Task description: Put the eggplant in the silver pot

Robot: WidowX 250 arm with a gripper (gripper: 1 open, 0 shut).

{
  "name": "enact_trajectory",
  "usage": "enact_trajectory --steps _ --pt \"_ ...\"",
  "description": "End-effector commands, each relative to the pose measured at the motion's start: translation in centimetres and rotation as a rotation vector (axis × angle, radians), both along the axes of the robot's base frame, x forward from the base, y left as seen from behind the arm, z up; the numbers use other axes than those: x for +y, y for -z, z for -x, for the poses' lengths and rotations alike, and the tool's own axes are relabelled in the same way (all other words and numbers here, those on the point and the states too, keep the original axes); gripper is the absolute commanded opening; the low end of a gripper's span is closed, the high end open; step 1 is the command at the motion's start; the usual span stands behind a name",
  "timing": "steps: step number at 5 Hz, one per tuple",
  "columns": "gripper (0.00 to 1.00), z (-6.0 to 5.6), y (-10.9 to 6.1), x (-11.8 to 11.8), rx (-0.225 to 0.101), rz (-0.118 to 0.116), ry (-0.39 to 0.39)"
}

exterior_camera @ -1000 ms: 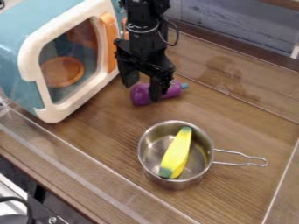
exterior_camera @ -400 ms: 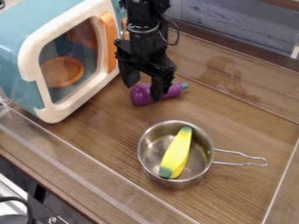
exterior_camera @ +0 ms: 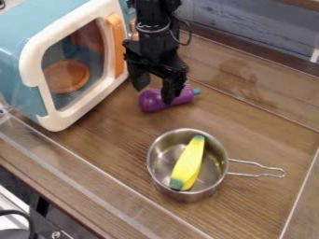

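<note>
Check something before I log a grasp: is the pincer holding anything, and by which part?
Nothing is held: the pincer is open over the eggplant.

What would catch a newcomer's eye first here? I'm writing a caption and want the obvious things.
Probably the bright yellow banana-shaped item, lying inside the shiny silver pot with its wire handle out to the right of the picture. Next, the blue-and-white toy microwave at upper left, and the purple eggplant beneath the black gripper.

Shiny metal pot [exterior_camera: 159,175] on smooth brown wood counter [exterior_camera: 93,163].
</note>
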State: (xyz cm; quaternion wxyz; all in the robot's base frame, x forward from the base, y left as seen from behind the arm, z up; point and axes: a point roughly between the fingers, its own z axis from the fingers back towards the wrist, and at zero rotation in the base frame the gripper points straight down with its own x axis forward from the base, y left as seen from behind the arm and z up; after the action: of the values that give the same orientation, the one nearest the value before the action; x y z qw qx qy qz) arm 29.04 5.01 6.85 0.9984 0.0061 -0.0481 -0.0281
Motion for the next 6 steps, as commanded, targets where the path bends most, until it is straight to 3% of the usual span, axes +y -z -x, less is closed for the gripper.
enact_trajectory --steps 1,6 --pt "1.00 -0.9 -0.8 0.3 -0.042 -0.003 -0.021" --pt "1.00 -0.2 0.9 -0.7 -0.002 0.009 -0.031"
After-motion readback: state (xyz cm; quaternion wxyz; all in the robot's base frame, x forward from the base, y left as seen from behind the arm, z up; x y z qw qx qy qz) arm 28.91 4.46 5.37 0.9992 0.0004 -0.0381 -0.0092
